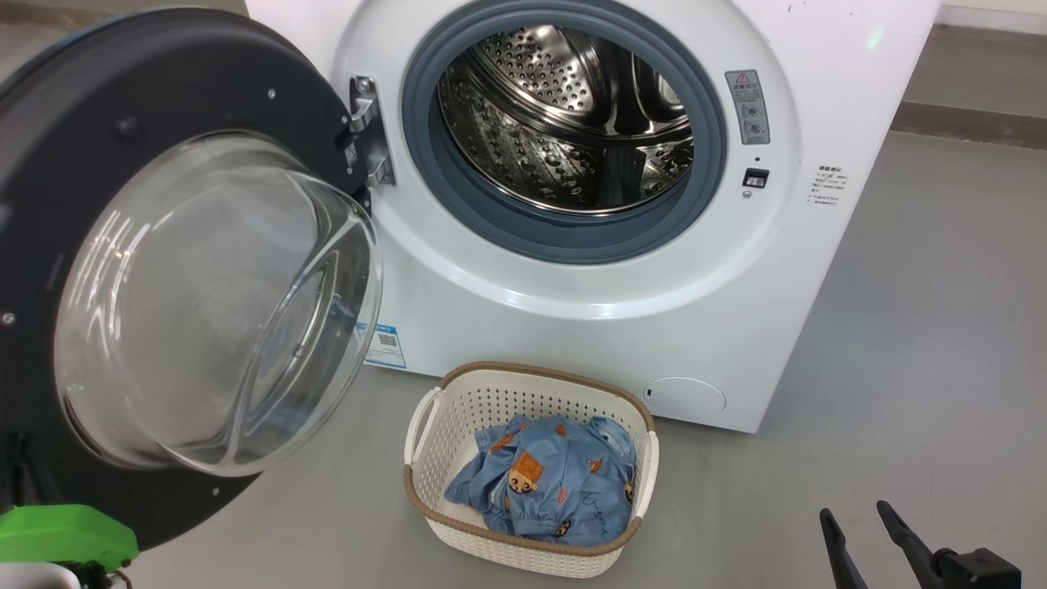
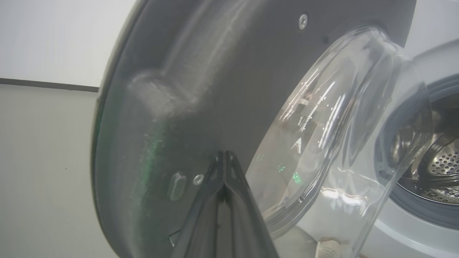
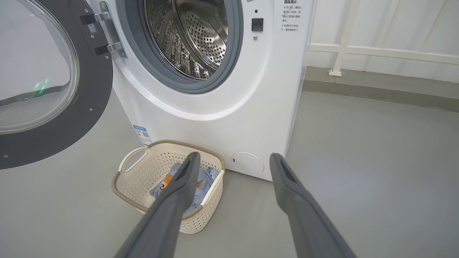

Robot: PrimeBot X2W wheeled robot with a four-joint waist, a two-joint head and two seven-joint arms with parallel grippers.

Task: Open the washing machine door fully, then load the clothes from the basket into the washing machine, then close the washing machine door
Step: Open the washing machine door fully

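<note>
Pressed together: left gripper (image 2: 225, 157), tips close to the dark inner rim of the open washing machine door (image 1: 49, 204). Spread apart, empty: right gripper (image 3: 235, 159), above the floor (image 3: 358, 161). Bunched in the basket (image 1: 523, 372), just before the washing machine (image 1: 572, 311): the clothes (image 1: 556, 483).

We find the mouth of the perforated steel drum (image 1: 564, 123) clear, ringed by its grey rubber gasket (image 1: 564, 241). On the left, the large round door with black rim and bulging clear glass bowl (image 1: 204, 303) stands open, the bowl jutting toward the space above the cream perforated basket (image 1: 544, 375). The basket's top is uncovered, so the light blue printed garment (image 1: 556, 483) lies reachable from above. Bare grey floor (image 1: 916, 327) spreads to the right. Our left gripper (image 2: 225, 156), fingers pressed together, points close at the door's inner face.
</note>
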